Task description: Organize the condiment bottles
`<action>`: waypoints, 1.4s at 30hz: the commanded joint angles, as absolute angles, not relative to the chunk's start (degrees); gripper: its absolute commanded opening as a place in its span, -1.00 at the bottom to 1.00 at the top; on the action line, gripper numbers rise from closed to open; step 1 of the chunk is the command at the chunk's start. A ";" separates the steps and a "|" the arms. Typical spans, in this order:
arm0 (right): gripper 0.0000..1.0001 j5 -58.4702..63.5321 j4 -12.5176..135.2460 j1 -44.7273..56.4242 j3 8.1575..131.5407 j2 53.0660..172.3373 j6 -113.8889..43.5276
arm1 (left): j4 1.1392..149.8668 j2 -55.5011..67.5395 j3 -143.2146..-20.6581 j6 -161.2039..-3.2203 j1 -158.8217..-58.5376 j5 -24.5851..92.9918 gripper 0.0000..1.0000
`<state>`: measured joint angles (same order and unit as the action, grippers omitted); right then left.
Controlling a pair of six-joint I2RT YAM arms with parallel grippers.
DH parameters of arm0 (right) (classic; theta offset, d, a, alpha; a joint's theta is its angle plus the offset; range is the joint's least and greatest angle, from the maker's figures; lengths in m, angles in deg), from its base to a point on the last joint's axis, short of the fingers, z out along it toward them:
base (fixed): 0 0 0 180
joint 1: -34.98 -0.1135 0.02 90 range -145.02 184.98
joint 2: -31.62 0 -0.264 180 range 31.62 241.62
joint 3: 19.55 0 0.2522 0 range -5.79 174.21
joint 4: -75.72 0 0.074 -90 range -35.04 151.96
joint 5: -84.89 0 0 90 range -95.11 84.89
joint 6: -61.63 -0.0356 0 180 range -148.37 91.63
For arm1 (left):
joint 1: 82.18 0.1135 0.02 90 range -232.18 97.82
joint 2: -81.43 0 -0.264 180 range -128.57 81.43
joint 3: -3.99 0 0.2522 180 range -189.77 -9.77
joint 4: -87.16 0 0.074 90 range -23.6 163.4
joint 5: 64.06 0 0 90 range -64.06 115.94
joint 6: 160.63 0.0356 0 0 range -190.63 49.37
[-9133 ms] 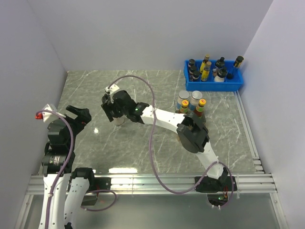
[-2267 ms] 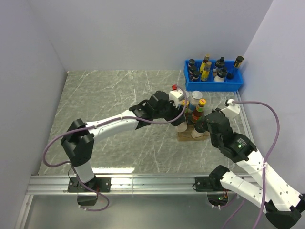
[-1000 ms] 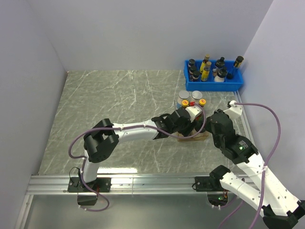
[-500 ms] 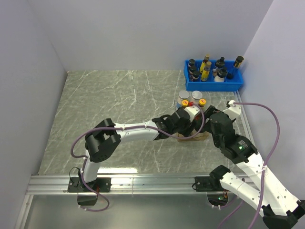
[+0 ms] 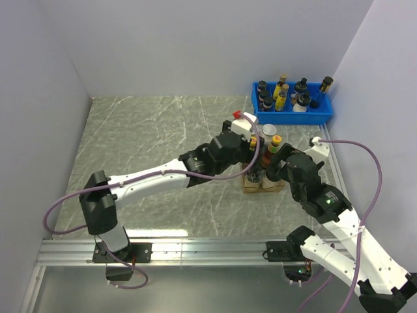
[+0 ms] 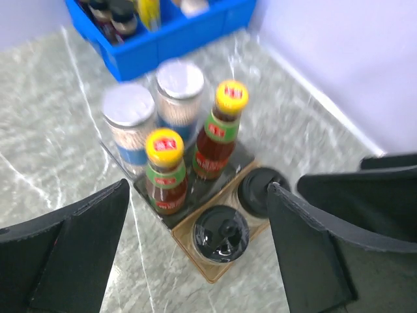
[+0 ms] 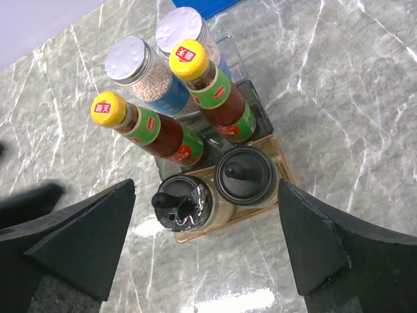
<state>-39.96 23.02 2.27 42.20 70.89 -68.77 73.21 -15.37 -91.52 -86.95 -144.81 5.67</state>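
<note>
Top external view, starting from the near rail: both arms lean in over the grey-green marbled counter [image 5: 150, 130] and meet above a small rack [image 7: 264, 205] on its right half, the left arm stretching across from the far left. From the wrist cameras, the left pincer [image 6: 199, 189] is released, its dark fingers [image 6: 71, 241] spread to either side of the view with nothing between them, and it hangs above the rack looking down. The right pincer [image 7: 205, 192] is let go too, splayed wide and empty, poised over the same spot from the near right. All six condiment bottles [image 5: 264, 160] stand in the rack in three rows of two. Nearest the arms, in the tan tray section, sit the two black-capped bottles [image 7: 181, 202], side by side and almost touching; the left one has a small spout sticking up from its cap. Behind them, in the dark middle section, stand the two brown sauce bottles [image 7: 153, 134] with yellow caps and green and red labels. Farthest back are the two jars [image 7: 140, 65] with silver lids and blue labels, pale grains showing through the glass, close together. Beyond the rack and apart from it, by the back right corner, a blue bin [image 5: 293, 117] is crowded with dark and yellow bottles [image 5: 280, 94], with the pale walls [image 5: 195, 45] behind it.
</note>
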 commanded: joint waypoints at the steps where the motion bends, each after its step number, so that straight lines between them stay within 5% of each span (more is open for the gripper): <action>1: 0.94 -41.15 24.69 2.63 43.96 71.26 -69.06 | 69.98 -12.71 -90.80 -90.22 -144.85 1.34 0.85; 10: 0.95 -31.22 32.86 2.81 39.57 69.94 -64.32 | 56.28 3.87 -83.08 -98.31 -144.14 -11.58 0.91; 23: 0.99 -14.69 56.85 2.72 26.04 66.69 -60.53 | 53.10 31.84 -71.12 -95.25 -143.62 -8.17 0.99; 42: 0.99 -31.73 58.37 2.72 10.12 37.00 -62.73 | 50.11 48.02 -67.43 -95.33 -143.53 -4.82 0.99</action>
